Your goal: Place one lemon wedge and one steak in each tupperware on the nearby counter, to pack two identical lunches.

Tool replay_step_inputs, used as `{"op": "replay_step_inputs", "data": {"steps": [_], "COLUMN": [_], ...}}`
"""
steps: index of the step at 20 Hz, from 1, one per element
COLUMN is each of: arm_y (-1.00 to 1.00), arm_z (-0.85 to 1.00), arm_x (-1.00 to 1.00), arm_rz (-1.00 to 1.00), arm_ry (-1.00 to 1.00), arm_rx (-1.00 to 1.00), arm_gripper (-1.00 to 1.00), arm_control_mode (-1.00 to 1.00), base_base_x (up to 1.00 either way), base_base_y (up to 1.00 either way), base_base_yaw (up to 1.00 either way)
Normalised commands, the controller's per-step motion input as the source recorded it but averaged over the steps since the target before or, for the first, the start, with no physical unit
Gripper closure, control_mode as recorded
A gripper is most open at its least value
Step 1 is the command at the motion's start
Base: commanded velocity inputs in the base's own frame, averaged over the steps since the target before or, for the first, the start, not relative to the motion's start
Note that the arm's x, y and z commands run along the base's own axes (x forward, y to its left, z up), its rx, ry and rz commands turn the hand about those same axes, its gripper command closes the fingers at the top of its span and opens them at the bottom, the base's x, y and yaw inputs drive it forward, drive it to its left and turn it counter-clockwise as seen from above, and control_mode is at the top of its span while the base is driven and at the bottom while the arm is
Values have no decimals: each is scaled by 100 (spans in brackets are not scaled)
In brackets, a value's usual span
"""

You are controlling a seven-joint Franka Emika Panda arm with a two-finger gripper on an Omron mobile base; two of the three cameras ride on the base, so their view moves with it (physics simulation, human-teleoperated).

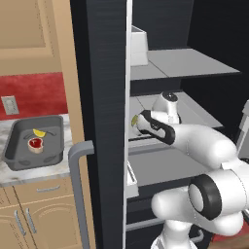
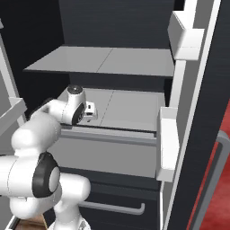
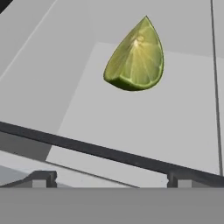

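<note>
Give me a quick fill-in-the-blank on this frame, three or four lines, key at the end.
1. The citrus wedge ahead of the claw lies on a shelf inside the open ____.
2. The tray on the counter already holds a steak and one yellow ____.
3. The claw's jaws stand ____, holding nothing.
4. In the hand view, the wedge's flesh looks ____ in colour.

Missing words: fridge; wedge; open; green

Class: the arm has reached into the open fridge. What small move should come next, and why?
Probably ease the open tool forward toward the lemon wedge on the fridge shelf until its tips flank it. The wedge lies ahead, untouched, and nothing is held.
</note>
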Motion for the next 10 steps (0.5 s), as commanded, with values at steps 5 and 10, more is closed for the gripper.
{"op": "replay_step_inputs", "data": {"steps": [5,10], "arm_y": [6,0], "arm_z": [4,0], "arm_x": [45,35], "arm_rz": [-11,-14], "arm_ry": [0,0], "arm_rx": [0,0], "arm_gripper": [-100,-100], "arm_control_mode": [-100,-100], "base_base_x": [0,0], "base_base_y": [0,0], "base_base_yaw": [0,0]}}
